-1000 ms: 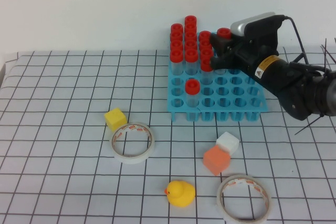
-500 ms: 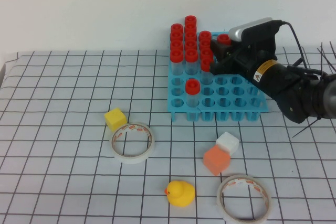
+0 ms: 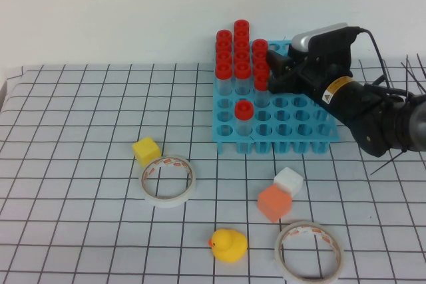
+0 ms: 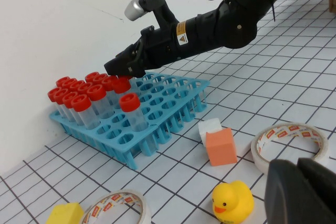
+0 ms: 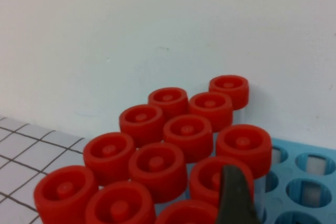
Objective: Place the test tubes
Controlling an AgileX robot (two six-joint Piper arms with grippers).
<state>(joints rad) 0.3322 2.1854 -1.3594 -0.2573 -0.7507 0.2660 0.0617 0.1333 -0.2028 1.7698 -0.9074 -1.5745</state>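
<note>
Blue rack point(image 3: 299, 143), red-capped test tubes point(image 3: 241, 58) in its far-left corner. Right tool point(image 3: 273, 68) over rack's rear rows, opening not discernible. Left tool point(image 4: 300, 182) well apart from rack, closed, empty.

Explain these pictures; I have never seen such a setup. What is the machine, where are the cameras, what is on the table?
It is a robot with two arms, each ending in a gripper. One picture comes from a raised camera looking down; the other two from cameras on the wrists. On the table stands a blue rack with red-capped test tubes at its back and one lone tube nearer the front. Around lie a yellow cube, two tape rolls, a rubber duck, an orange block and a white block. The right gripper hovers over the back tubes; whether it grips one cannot be told. The left gripper is shut, outside the raised view.
</note>
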